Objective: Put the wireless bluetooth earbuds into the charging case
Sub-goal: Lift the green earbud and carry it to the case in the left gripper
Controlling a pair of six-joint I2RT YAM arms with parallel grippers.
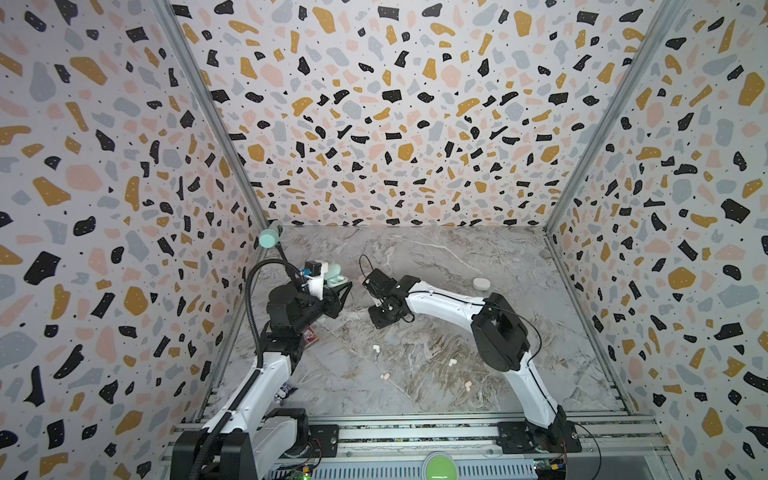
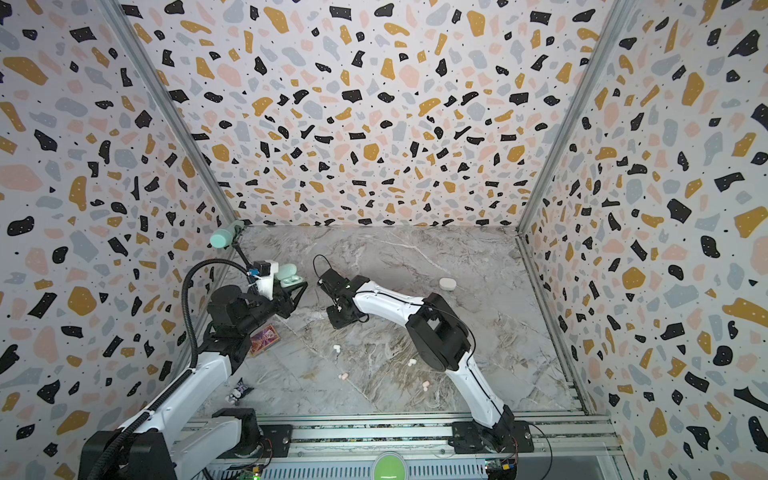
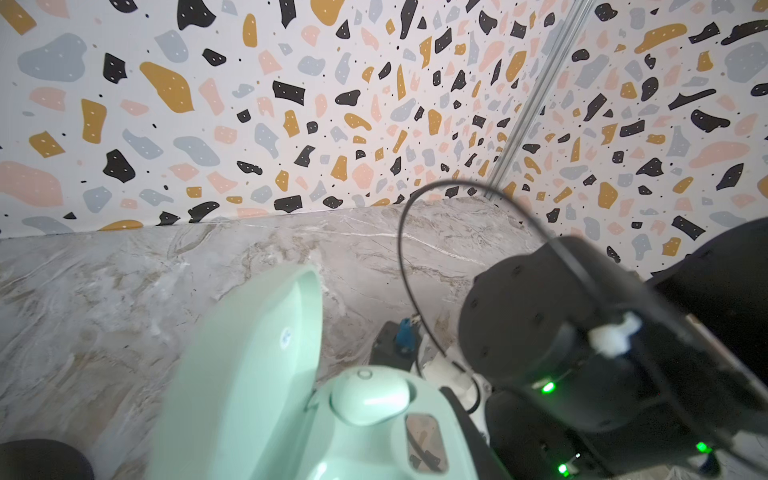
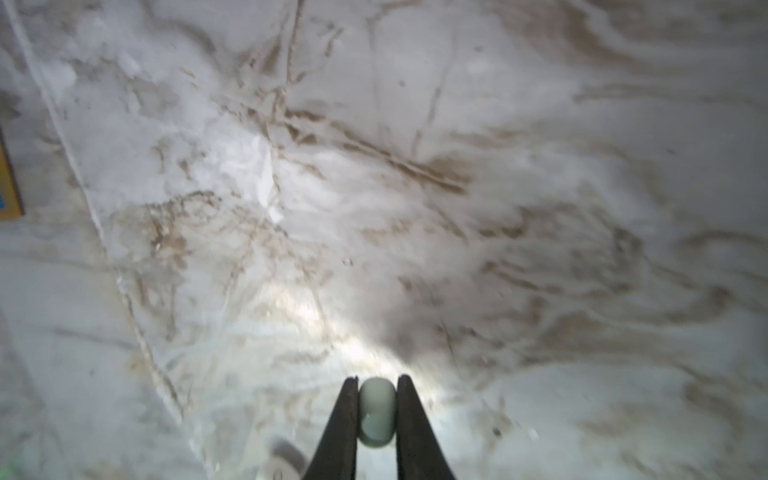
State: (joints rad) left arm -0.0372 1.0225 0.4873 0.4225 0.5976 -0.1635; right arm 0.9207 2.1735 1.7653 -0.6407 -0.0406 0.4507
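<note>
Between the right gripper (image 4: 377,380) jaws a mint-green earbud (image 4: 376,411), smooth and bean-shaped, is clamped above the marble table (image 4: 498,166). The open mint charging case (image 3: 257,374), one seated bud (image 3: 370,397) inside, is clamped by the left gripper (image 1: 338,289).

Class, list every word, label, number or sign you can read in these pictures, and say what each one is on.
No text can be read.
Card: coloured print, too small to read.
Packet: print too small to read.
Case lid: small round mark, blurred.
</note>
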